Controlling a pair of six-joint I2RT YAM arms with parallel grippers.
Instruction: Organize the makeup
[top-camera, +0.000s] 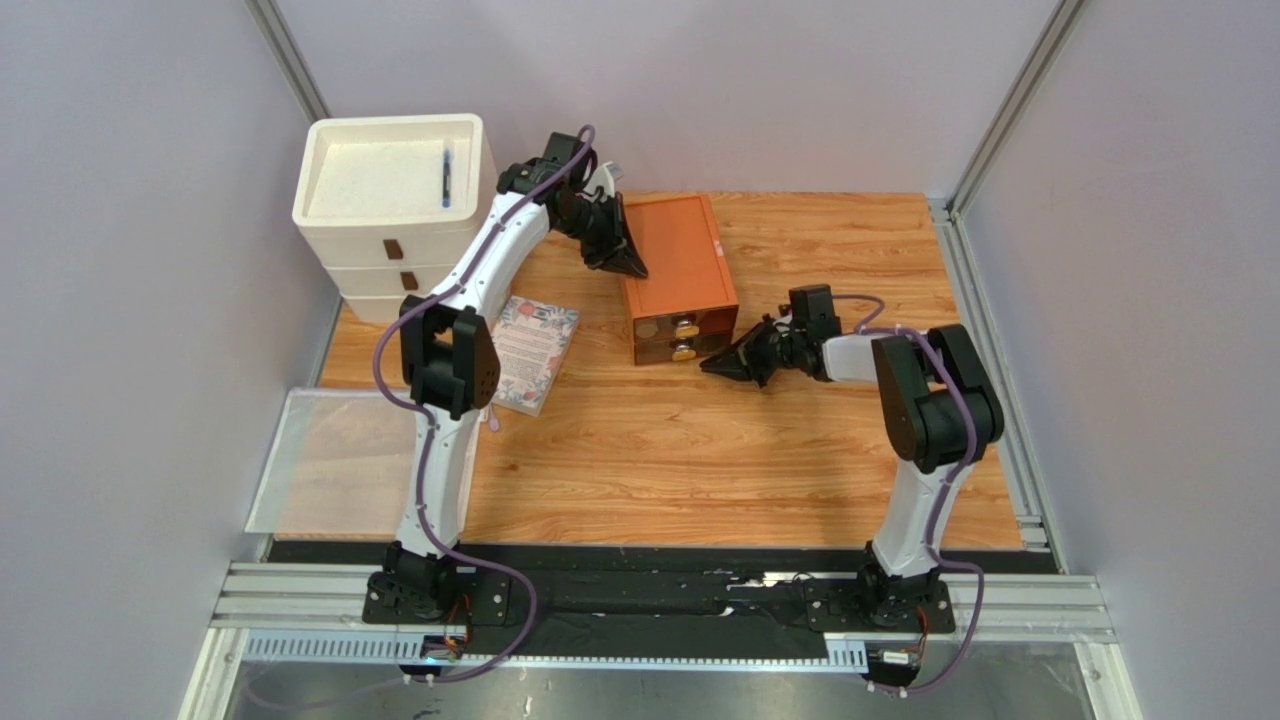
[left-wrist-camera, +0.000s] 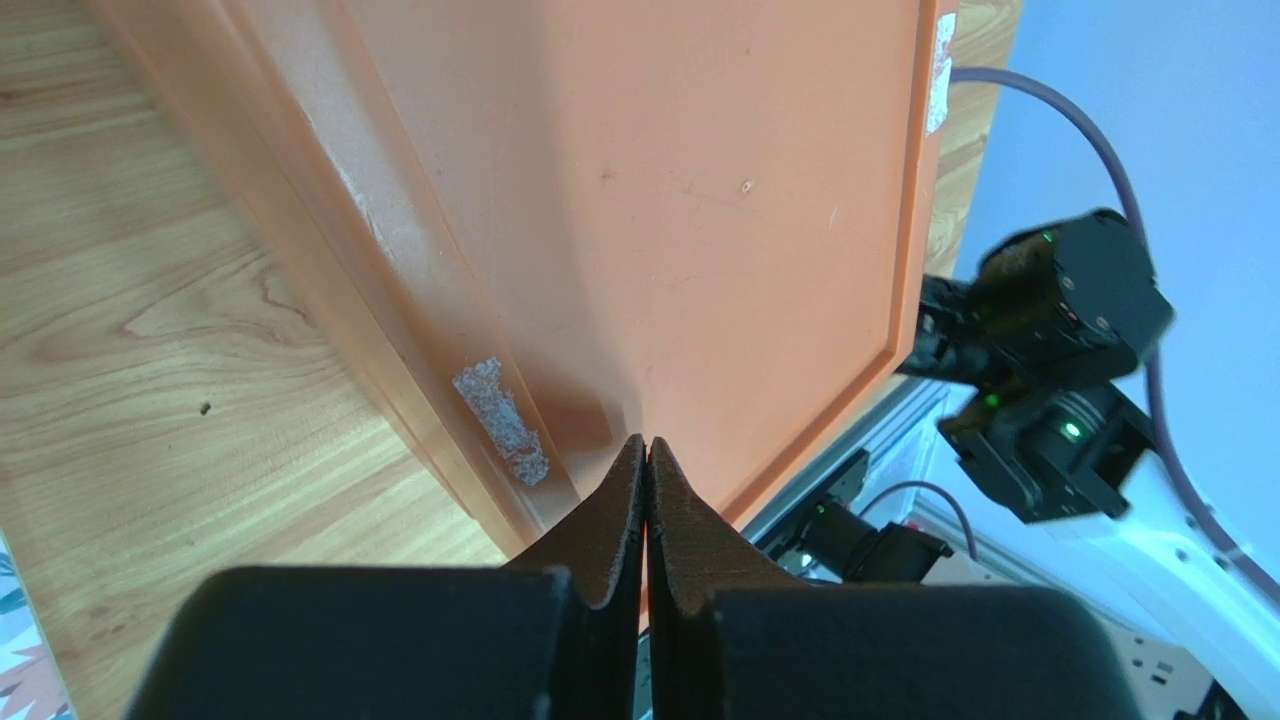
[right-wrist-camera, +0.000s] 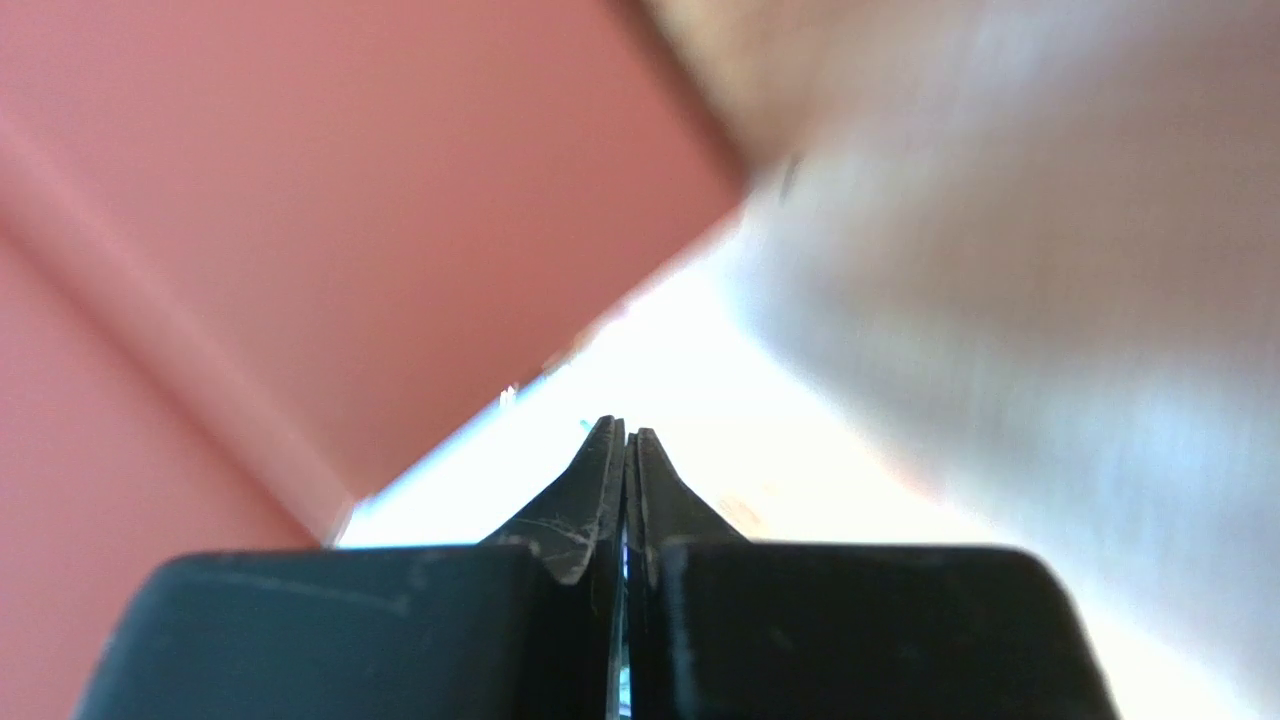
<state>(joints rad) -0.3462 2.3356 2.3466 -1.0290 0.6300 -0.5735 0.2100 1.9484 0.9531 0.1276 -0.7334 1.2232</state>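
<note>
Left gripper (left-wrist-camera: 646, 447): closed, empty, tips at orange drawer box (left-wrist-camera: 676, 195) edge. Right gripper (right-wrist-camera: 622, 432): closed, empty, box just ahead-left.

The black two-finger left gripper (left-wrist-camera: 646, 450) sits bottom centre, its jaws pressed together, tips at the edge of a flat orange-brown box top (left-wrist-camera: 676, 195). A white scuff marks the box's side. Light wooden tabletop (left-wrist-camera: 166, 330) lies to the left. A black robot arm joint with a green light (left-wrist-camera: 1052, 360) is at the right.
</note>
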